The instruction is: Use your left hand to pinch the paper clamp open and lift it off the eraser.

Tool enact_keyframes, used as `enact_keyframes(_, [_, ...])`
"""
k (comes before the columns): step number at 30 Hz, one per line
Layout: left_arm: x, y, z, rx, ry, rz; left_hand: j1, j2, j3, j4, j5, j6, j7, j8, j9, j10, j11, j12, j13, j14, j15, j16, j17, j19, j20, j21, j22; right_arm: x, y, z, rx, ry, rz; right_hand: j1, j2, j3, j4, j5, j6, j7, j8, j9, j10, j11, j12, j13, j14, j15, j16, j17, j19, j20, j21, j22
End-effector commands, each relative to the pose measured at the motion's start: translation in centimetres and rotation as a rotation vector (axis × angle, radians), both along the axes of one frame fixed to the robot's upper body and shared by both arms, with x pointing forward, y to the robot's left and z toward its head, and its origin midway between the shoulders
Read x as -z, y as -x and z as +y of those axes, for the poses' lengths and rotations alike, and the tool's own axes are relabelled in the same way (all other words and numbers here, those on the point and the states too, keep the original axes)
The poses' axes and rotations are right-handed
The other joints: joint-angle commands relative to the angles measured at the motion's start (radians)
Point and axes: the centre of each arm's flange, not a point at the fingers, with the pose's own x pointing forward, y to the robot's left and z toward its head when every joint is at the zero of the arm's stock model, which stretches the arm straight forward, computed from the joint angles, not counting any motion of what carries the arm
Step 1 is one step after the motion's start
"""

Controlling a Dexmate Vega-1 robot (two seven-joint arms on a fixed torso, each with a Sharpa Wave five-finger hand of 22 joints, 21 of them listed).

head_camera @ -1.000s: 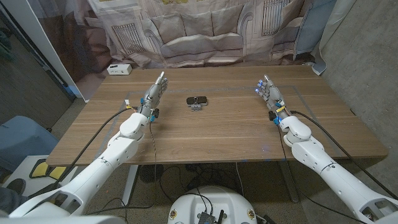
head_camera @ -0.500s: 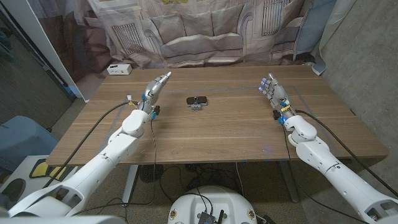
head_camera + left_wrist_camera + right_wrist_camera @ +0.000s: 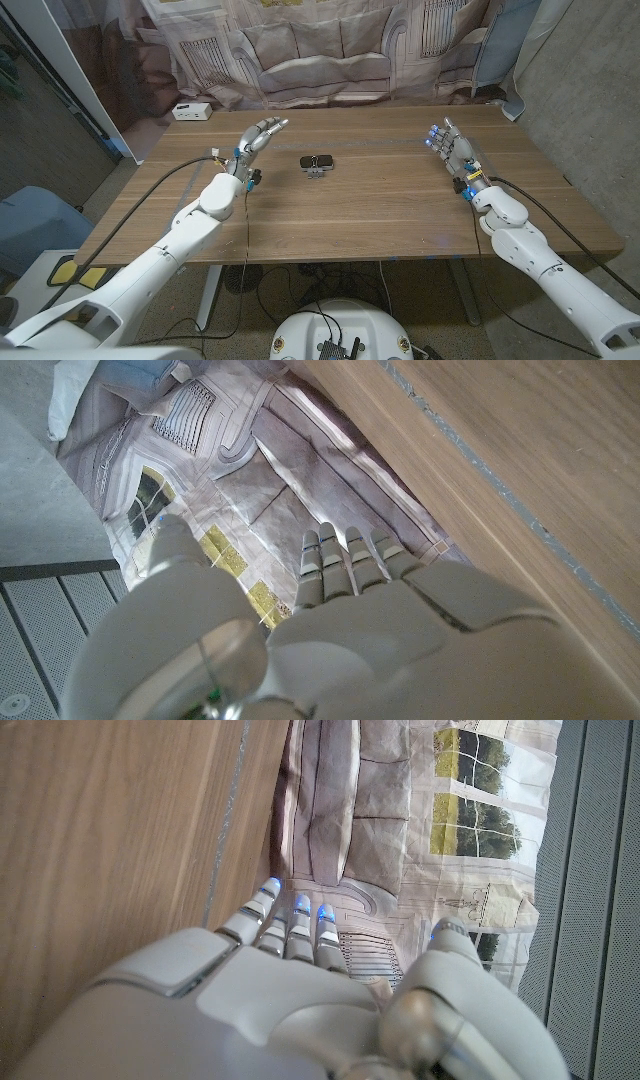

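The paper clamp [image 3: 318, 164] sits clipped on the dark eraser [image 3: 324, 159] near the middle of the wooden surface [image 3: 360, 210]. The left hand [image 3: 256, 140] is near it on its left, apart from it, fingers [image 3: 272, 126] spread and holding nothing. The right hand [image 3: 449, 149] is well apart, fingers loosely apart, holding nothing.

Paper clamp [image 3: 318, 163]: from the head view, off to the right of my left hand [image 3: 256, 138], I see the small silver clamp clipped on the dark eraser.
White box [image 3: 191, 111]: beyond my left hand, too small to identify.
Left hand palm: hidden in my wrist view.
Right hand [image 3: 448, 146]: wrist view cuts off its lower part; palm hidden.
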Motion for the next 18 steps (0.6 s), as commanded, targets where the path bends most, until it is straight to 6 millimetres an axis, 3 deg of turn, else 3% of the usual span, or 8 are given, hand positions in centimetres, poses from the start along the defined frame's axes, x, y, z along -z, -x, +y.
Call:
enact_keyframes(1, [-1.6, 2.4, -0.5, -0.062, -0.094, -0.028, 0.026, -0.002, 0.009, -0.007, 0.005, 0.013, 0.000, 0.003, 0.004, 0.017, -0.004, 0.004, 0.003, 0.005, 0.009, -0.004, 0.003, -0.007, 0.013, -0.007, 0.003, 0.7, 1.2, -0.8, 0.029, -0.050, -0.024, 0.011, 0.001, 0.006, -0.001, 0.003, 0.012, -0.002, 0.004, 0.001, 0.010, -0.001, -0.004, 0.006, 0.010, 0.002, 0.006, 0.000, 0.003, 0.007, 0.005, 0.002])
enact_keyframes(12, [-3.6, 3.6, 0.3, -0.084, -0.178, -0.095, 0.068, -0.001, 0.025, -0.007, 0.007, 0.032, -0.010, 0.002, 0.004, 0.034, -0.025, 0.004, 0.004, 0.006, -0.004, -0.007, 0.002, -0.011, 0.015, -0.009, 0.003, 0.5, 2.9, 0.8, 0.072, -0.077, -0.072, 0.013, 0.002, 0.007, -0.004, 0.002, 0.017, -0.003, 0.004, 0.002, 0.013, -0.002, -0.010, 0.006, 0.012, 0.003, 0.006, 0.000, 0.003, 0.009, 0.005, 0.003])
enact_keyframes(18, [-3.8, 3.6, 0.6, -0.109, -0.204, -0.103, 0.104, -0.007, 0.034, -0.010, 0.010, 0.037, -0.030, -0.001, 0.005, 0.039, -0.046, 0.000, 0.004, 0.008, -0.018, -0.008, 0.002, -0.009, 0.020, -0.009, 0.002, 0.3, 3.2, 1.5, 0.079, -0.070, -0.082, 0.014, 0.002, 0.007, -0.005, 0.001, 0.019, -0.004, 0.004, 0.002, 0.015, -0.003, -0.012, 0.007, 0.015, 0.004, 0.007, 0.000, 0.002, 0.010, 0.004, 0.003])
